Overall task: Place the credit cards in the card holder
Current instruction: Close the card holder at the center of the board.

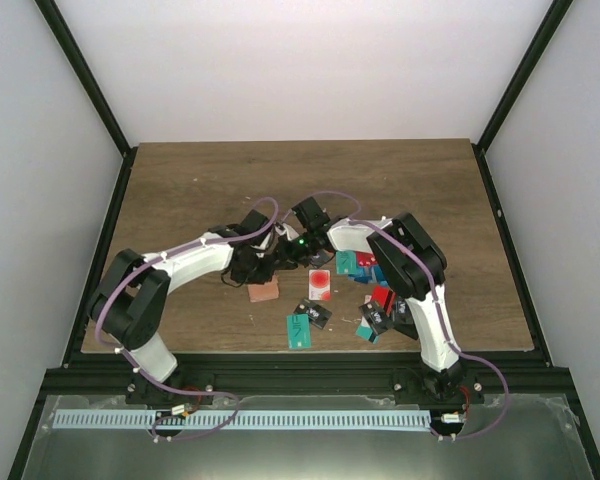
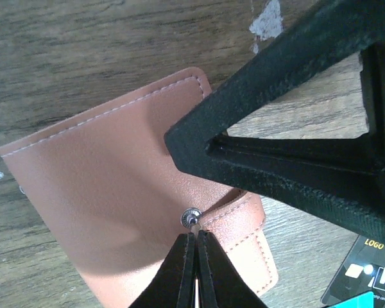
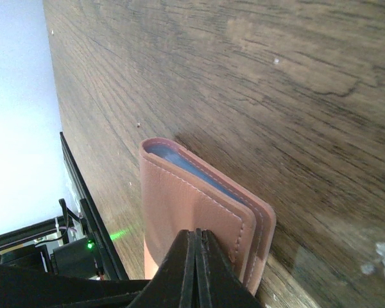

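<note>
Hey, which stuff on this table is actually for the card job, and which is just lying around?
For the job: card holder, red-and-white card, teal card, black card, heap of cards on the right.
Just lying about: only the table itself and a white fleck on it.

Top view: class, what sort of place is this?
Probably a robot lab test cell: a wooden table boxed in by plain white walls and a black frame, with two robot arms bolted at its near edge.

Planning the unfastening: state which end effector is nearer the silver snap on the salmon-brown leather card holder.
Left. Left end effector: at the silver snap. Right end effector: over the card holder, apart from the snap.
</note>
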Robot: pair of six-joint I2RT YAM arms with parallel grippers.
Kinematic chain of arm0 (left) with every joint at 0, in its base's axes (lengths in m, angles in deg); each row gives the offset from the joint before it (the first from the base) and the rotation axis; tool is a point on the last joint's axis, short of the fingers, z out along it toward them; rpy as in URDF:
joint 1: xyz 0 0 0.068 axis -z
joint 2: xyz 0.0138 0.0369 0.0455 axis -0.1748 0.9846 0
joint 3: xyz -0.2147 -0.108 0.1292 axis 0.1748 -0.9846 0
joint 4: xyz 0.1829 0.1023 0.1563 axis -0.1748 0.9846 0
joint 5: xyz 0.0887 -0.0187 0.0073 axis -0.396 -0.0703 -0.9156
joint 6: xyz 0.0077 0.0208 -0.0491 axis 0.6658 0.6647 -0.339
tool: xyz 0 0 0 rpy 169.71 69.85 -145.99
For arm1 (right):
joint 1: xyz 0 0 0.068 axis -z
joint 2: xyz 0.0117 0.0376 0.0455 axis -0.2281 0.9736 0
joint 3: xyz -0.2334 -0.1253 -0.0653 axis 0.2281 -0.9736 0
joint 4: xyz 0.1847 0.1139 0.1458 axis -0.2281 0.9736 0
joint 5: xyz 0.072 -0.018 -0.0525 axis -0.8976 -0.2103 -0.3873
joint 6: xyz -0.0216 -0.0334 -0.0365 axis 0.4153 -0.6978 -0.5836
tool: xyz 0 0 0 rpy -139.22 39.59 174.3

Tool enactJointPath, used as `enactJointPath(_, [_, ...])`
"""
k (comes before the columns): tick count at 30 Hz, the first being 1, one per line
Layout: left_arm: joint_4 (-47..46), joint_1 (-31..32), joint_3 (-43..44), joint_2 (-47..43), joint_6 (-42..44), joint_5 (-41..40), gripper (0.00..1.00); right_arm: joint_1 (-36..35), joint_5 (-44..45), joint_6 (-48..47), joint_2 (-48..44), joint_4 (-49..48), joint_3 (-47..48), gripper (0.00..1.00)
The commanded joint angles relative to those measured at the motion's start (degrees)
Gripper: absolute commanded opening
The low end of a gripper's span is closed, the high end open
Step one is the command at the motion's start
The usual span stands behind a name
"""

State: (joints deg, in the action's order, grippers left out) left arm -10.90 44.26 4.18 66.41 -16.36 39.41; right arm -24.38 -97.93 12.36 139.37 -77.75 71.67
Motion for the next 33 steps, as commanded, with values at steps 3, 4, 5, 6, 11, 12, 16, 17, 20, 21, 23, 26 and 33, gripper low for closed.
enactJointPath(3, [-2.4,0.3,0.0,-2.3,1.1,-3.7,0.04,0.3,7.2,-0.1,1.4,4.2,-4.0,0.01])
enactJointPath(4, [-2.6,0.3,0.2,-2.3,1.1,-3.7,0.04,0.3,7.3,-0.1,1.3,4.1,-4.1,0.01])
enactJointPath(5, [-2.7,0.3,0.4,-2.2,1.2,-3.5,0.04,0.2,7.2,-0.1,1.3,4.1,-4.2,0.01])
enactJointPath(6, [-2.7,0.3,0.6,-1.8,1.4,-3.7,0.04,0.3,7.2,-0.1,1.3,4.2,-4.2,0.01])
enactJointPath(11, [-3.2,0.3,0.7,-0.5,2.3,-4.2,0.04,0.3,7.3,-0.3,1.1,4.3,-4.1,0.01])
enactJointPath(12, [-3.4,0.3,0.6,-0.5,2.4,-4.4,0.04,0.3,7.3,-0.3,1.1,4.4,-4.1,0.01])
enactJointPath(16, [-4.9,0.3,0.1,-1.0,2.5,-4.8,0.04,0.3,7.2,-0.3,1.1,4.5,-4.1,0.01])
enactJointPath(17, [-5.1,0.3,0.1,-1.1,2.4,-5.0,0.04,0.3,7.2,-0.3,1.1,4.5,-4.1,0.01])
enactJointPath(20, [-5.1,0.3,0.1,-0.2,2.7,-5.8,0.04,0.3,7.2,-0.3,1.1,4.5,-4.0,0.01])
enactJointPath(21, [-5.4,0.3,-0.1,0.1,2.7,-5.6,0.04,0.3,7.2,-0.3,1.0,4.5,-4.0,0.01])
enactJointPath(23, [-6.0,0.3,-0.6,0.3,2.7,-5.8,0.04,0.3,7.2,-0.3,1.0,4.6,-4.0,0.01])
enactJointPath(26, [-5.9,0.3,-0.8,0.5,2.9,-6.6,0.04,0.3,7.2,-0.3,1.0,4.6,-4.0,0.01])
enactJointPath(33, [-5.5,0.3,-1.8,2.0,3.4,-5.9,0.04,0.3,7.3,-0.2,1.1,4.8,-3.6,0.01])
